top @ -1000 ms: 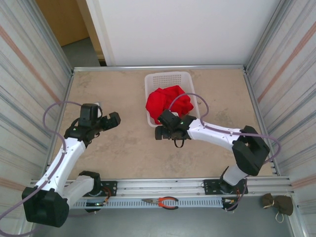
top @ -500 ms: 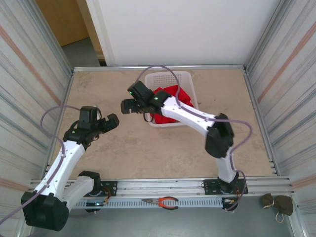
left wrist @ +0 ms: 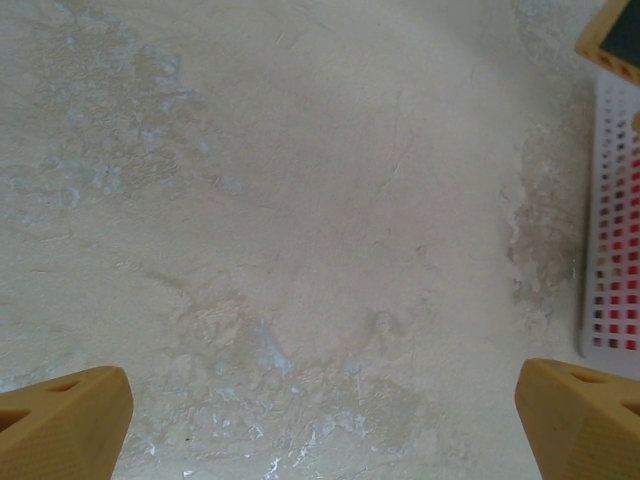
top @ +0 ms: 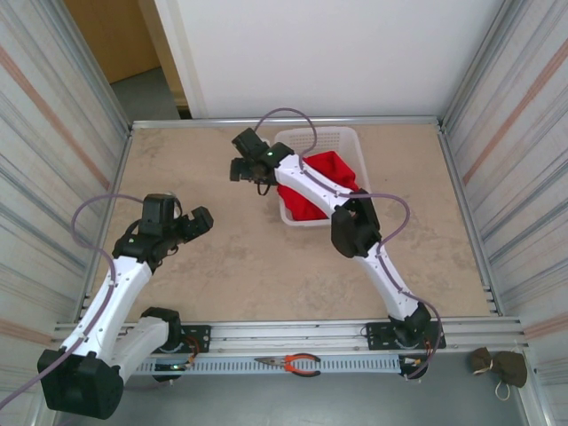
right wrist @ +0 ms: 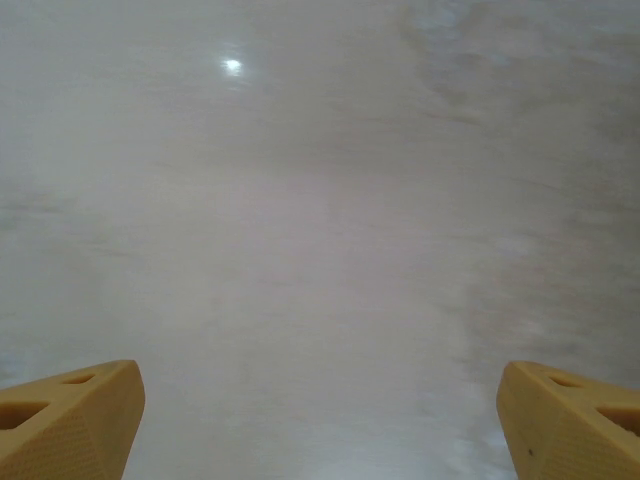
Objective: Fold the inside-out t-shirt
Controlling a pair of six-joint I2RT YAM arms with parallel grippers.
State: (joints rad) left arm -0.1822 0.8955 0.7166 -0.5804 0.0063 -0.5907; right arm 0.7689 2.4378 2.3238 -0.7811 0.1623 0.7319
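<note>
The inside-out t-shirt (top: 330,164) lies bunched in a white basket (top: 315,133) at the upper centre of the top view. It is not yet spread on the tabletop (top: 231,266), so folding looks not yet begun. The right tool (top: 238,170) hovers just left of the basket, clear of the cloth. In its wrist view the fingers (right wrist: 70,420) stand wide apart with nothing between them, over blurred bare surface. The left tool (top: 197,220), at the frame's left and well apart from the basket, is likewise fully released and empty, probably waiting for the shirt to come out.
</note>
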